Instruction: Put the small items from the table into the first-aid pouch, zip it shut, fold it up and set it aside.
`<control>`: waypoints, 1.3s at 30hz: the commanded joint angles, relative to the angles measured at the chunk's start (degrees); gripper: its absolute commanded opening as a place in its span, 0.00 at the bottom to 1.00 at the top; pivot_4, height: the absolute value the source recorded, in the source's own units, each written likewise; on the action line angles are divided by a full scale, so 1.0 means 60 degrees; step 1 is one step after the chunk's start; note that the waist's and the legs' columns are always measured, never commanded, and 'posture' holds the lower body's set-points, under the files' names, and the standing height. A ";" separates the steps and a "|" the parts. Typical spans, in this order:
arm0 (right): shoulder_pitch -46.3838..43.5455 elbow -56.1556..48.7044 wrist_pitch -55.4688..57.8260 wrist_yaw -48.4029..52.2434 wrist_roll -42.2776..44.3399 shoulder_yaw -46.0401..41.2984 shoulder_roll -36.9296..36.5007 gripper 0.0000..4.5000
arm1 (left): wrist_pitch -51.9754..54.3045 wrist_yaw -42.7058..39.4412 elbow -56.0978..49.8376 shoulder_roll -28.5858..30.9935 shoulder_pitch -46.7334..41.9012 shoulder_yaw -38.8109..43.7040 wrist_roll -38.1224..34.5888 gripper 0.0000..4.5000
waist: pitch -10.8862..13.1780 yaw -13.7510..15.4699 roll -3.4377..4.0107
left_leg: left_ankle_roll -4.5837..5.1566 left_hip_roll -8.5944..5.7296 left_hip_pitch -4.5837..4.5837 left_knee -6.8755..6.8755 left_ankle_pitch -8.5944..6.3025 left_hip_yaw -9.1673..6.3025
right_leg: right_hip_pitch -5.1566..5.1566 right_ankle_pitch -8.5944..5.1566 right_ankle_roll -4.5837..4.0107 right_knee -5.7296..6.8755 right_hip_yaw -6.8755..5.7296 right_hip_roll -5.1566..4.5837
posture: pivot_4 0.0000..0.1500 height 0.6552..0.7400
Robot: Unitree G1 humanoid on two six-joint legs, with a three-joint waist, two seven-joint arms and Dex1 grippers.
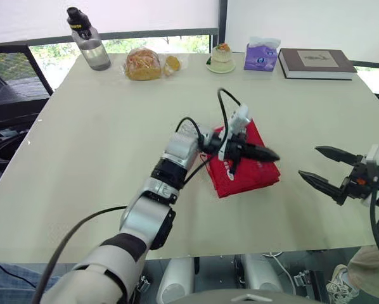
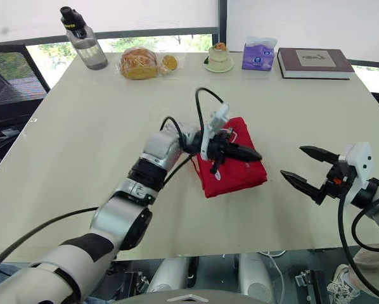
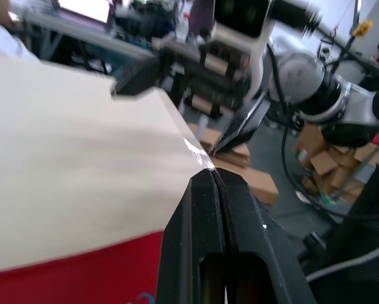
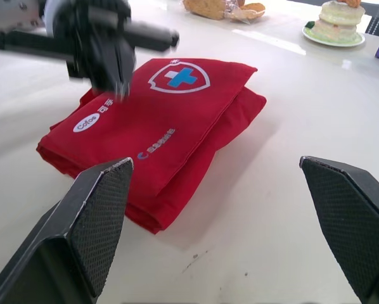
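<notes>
Hovering at the near right edge of the off-white tabletop (image 1: pixel 101 158), the right gripper (image 1: pixel 308 161) has its fingers spread wide and is holding nothing. It sits apart from the red first-aid pouch (image 4: pixel 177 120). Below that corner is a person's shoe (image 1: pixel 337 288) and a trouser leg, with the rest cut off.

The pouch lies right of centre, folded into layers, with the shield-and-cross badge facing up. Zip state can't be told. No loose small items lie around it.

The left gripper (image 1: pixel 272 154) is over the pouch's right half with its fingers pressed together and nothing between them. Whether it touches the fabric can't be told. The arm and its cable cover the pouch's left part.

The tabletop is bare through the middle. Along the far edge, running left to right:
- a water bottle (image 1: pixel 91 44)
- bagged bread (image 1: pixel 144 64)
- a small cake on a plate (image 1: pixel 221 57)
- a purple tissue pack (image 1: pixel 261 56)
- a book (image 1: pixel 316 63)

A black chair (image 1: pixel 12 76) sits at the far left. A window strip with greenery (image 1: pixel 145 43) runs behind under white blinds.

The left wrist view is blurry. Cardboard boxes (image 3: pixel 316 158) sit on the floor past the tabletop's corner.
</notes>
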 commanded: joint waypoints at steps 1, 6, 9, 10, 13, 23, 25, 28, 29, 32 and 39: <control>-0.0326 -0.0129 0.0142 -0.0076 0.0276 -0.0069 -0.0034 1.00 | -0.1149 0.2018 0.2076 0.0139 -0.1079 0.1040 0.0292 0.01 | 0.0000 -0.0015 0.0000 | 0.0000 -0.0002 -0.0005 0.0017 0.0000 -0.0009 | 0.0002 -0.0004 0.0011 0.0001 -0.0009 0.0000 | 1.00 1.00; -0.0506 -0.0173 0.0509 -0.0198 0.0485 0.0015 -0.0025 1.00 | -0.2456 0.4261 0.4087 -0.0059 -0.1480 0.1218 0.1191 0.01 | 0.0002 -0.0017 -0.0002 | 0.0000 -0.0002 -0.0003 0.0006 0.0000 -0.0011 | 0.0003 0.0010 -0.0015 0.0001 -0.0008 0.0000 | 1.00 1.00; -0.0516 -0.0347 0.0646 -0.0310 0.0530 0.0061 0.0015 1.00 | -0.2642 0.5278 0.5012 -0.0345 -0.1415 0.1068 0.1716 0.01 | 0.0003 0.0013 -0.0005 | 0.0000 -0.0005 -0.0007 0.0009 0.0000 -0.0015 | 0.0003 0.0014 -0.0019 0.0001 -0.0012 -0.0001 | 1.00 1.00; -0.0499 -0.0411 0.0681 -0.0346 0.0551 0.0066 0.0020 1.00 | -0.2731 0.5464 0.5234 -0.0388 -0.1365 0.0906 0.1987 0.01 | 0.0003 0.0020 -0.0005 | 0.0000 -0.0006 -0.0007 0.0010 0.0000 -0.0016 | 0.0004 0.0014 -0.0019 0.0001 -0.0012 -0.0002 | 1.00 1.00; -0.0356 -0.0527 0.0702 -0.0413 0.0594 -0.0057 0.0027 1.00 | -0.2654 0.6112 0.5749 -0.0505 -0.1351 0.1127 0.2126 0.01 | -0.0001 0.0024 -0.0001 | 0.0000 -0.0008 -0.0002 0.0010 0.0000 -0.0015 | 0.0009 0.0014 -0.0018 0.0002 -0.0011 -0.0002 | 1.00 1.00; -0.0183 -0.0531 0.0600 -0.0597 0.0466 -0.0022 0.0074 1.00 | -0.3776 0.7843 0.6361 -0.0050 -0.1553 0.1928 0.2279 0.01 | -0.0005 -0.0042 0.0002 | -0.0001 -0.0007 0.0024 0.0006 0.0000 -0.0020 | 0.0033 0.0013 -0.0017 0.0002 -0.0015 -0.0002 | 1.00 1.00; -0.0320 -0.0541 0.0836 -0.0848 0.0525 0.0099 0.0123 1.00 | -0.4236 0.7371 0.6237 0.0119 -0.1668 0.2005 0.2271 0.01 | -0.0003 -0.0033 0.0000 | -0.0001 -0.0007 0.0016 0.0004 0.0000 -0.0022 | 0.0027 0.0014 -0.0019 0.0002 -0.0018 -0.0002 | 1.00 1.00; -0.0650 -0.0687 0.1617 -0.1497 0.0859 0.0303 0.0215 1.00 | -0.4773 0.6366 0.5905 0.0547 -0.1714 0.2031 0.2221 0.01 | -0.0002 -0.0029 0.0000 | -0.0001 -0.0008 0.0002 0.0005 0.0000 -0.0022 | 0.0014 0.0015 -0.0021 0.0002 -0.0019 -0.0003 | 1.00 1.00; -0.0744 -0.0734 0.1821 -0.1626 0.0904 0.0397 0.0210 1.00 | -0.4857 0.6011 0.5766 0.0708 -0.1703 0.2074 0.2148 0.01 | -0.0002 -0.0029 0.0000 | -0.0002 -0.0008 0.0002 0.0005 0.0000 -0.0022 | 0.0013 0.0015 -0.0022 0.0003 -0.0019 -0.0003 | 1.00 1.00; -0.1118 -0.0778 0.2312 -0.2075 0.0796 0.0772 0.0203 1.00 | -0.4958 0.4751 0.5213 0.1254 -0.1509 0.2190 0.1883 0.01 | -0.0001 -0.0061 0.0000 | -0.0002 -0.0005 -0.0003 0.0002 0.0000 -0.0022 | 0.0004 0.0015 -0.0023 0.0006 -0.0018 -0.0002 | 1.00 1.00; -0.2615 -0.0120 0.4129 -0.2669 0.1505 0.1514 0.0328 1.00 | -0.2095 0.1304 0.0176 0.3891 0.0564 0.2041 0.0676 0.50 | 0.0008 -0.0255 0.0000 | -0.0002 0.0001 -0.0001 -0.0012 0.0001 -0.0014 | -0.0004 0.0016 -0.0027 0.0009 -0.0008 -0.0002 | 1.00 1.00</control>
